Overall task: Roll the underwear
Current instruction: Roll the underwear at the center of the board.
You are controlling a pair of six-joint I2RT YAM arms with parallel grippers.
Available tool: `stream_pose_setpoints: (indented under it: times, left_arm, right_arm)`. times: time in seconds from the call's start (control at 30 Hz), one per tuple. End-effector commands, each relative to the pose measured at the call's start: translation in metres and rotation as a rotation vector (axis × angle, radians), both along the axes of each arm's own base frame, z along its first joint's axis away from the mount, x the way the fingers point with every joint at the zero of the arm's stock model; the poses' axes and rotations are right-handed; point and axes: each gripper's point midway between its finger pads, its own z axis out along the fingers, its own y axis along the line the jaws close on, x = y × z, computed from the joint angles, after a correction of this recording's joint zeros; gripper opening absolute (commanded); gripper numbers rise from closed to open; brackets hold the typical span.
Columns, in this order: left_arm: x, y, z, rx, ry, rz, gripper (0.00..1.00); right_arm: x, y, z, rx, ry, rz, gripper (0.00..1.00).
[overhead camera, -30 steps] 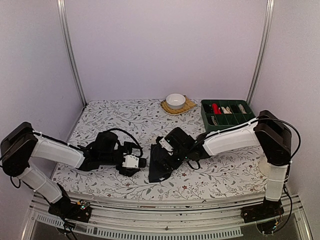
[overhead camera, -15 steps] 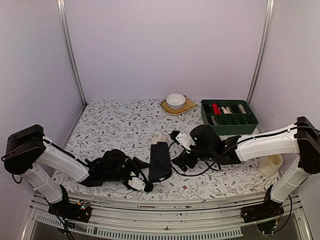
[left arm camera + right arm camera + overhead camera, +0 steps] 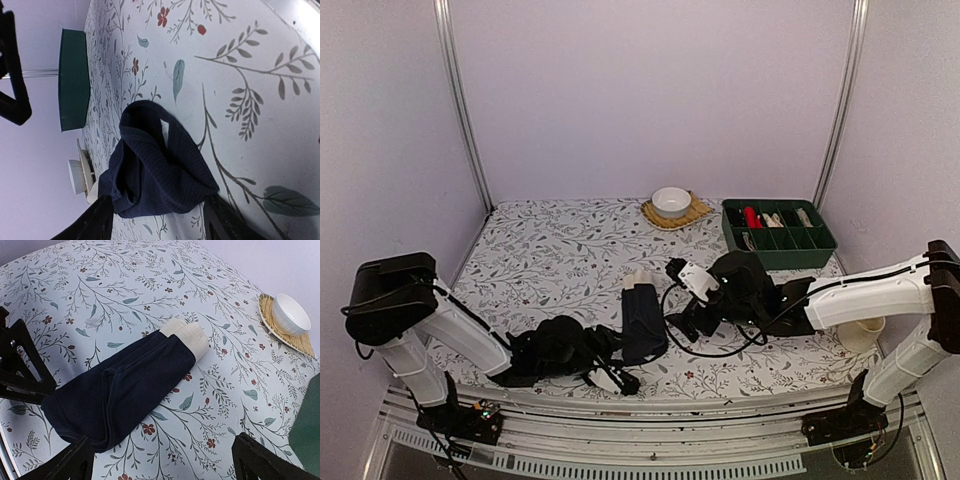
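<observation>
A floral tablecloth (image 3: 550, 250) covers the table, with pale lilac walls (image 3: 650, 90) closing it in. At the near edge the left gripper (image 3: 159, 202) lies low with its jaws apart. The folded dark underwear (image 3: 642, 320) sits just ahead of them, but I cannot tell whether they touch it. The garment's long axis runs away from those jaws. Its far end meets a cream roll (image 3: 187, 335), which may or may not be part of the garment. The right gripper (image 3: 162, 442) has its jaws spread wide, with the garment ahead of them. Beyond it are a white bowl (image 3: 671, 199) on a woven mat (image 3: 695, 212) and a green divided tray (image 3: 775, 258).
</observation>
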Motion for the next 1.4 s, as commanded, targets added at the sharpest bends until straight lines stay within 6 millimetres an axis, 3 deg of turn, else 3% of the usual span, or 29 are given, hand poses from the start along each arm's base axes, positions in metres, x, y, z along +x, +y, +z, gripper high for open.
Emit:
stream_pose_setpoints:
  times: [0.0, 0.13, 0.4, 0.53, 0.77, 0.97, 1.1, 1.37]
  left_arm:
    - [-0.011, 0.023, -0.047, 0.153, 0.066, 0.025, 0.58]
    - [-0.008, 0.017, -0.043, 0.133, 0.083, 0.046, 0.35]
    - [-0.005, 0.009, -0.029, 0.094, 0.187, 0.053, 0.17]
    - [-0.002, 0.009, -0.027, 0.094, 0.242, 0.068, 0.01]
    - [0.01, 0.003, -0.015, 0.073, 0.365, 0.106, 0.0]
    - [0.018, -0.002, 0.001, 0.046, 0.558, 0.114, 0.0]
    - [0.022, 0.001, 0.001, 0.053, 0.698, 0.137, 0.0]
    - [0.029, 0.002, 0.011, 0.029, 0.911, 0.147, 0.0]
  right_arm:
    - [-0.002, 0.002, 0.0, -0.014, -0.034, 0.002, 0.99]
    - [-0.007, 0.005, -0.002, -0.02, -0.046, 0.023, 0.99]
    - [-0.013, 0.009, -0.012, -0.048, -0.078, 0.062, 0.99]
    - [-0.014, 0.01, -0.015, -0.057, -0.108, 0.078, 0.98]
    - [-0.034, 0.015, -0.016, -0.031, -0.128, 0.208, 0.95]
    - [-0.065, 0.023, -0.029, -0.09, -0.277, 0.391, 0.92]
    - [-0.076, 0.031, -0.04, -0.137, -0.314, 0.44, 0.91]
    - [-0.065, 0.048, -0.063, -0.247, -0.39, 0.412, 0.91]
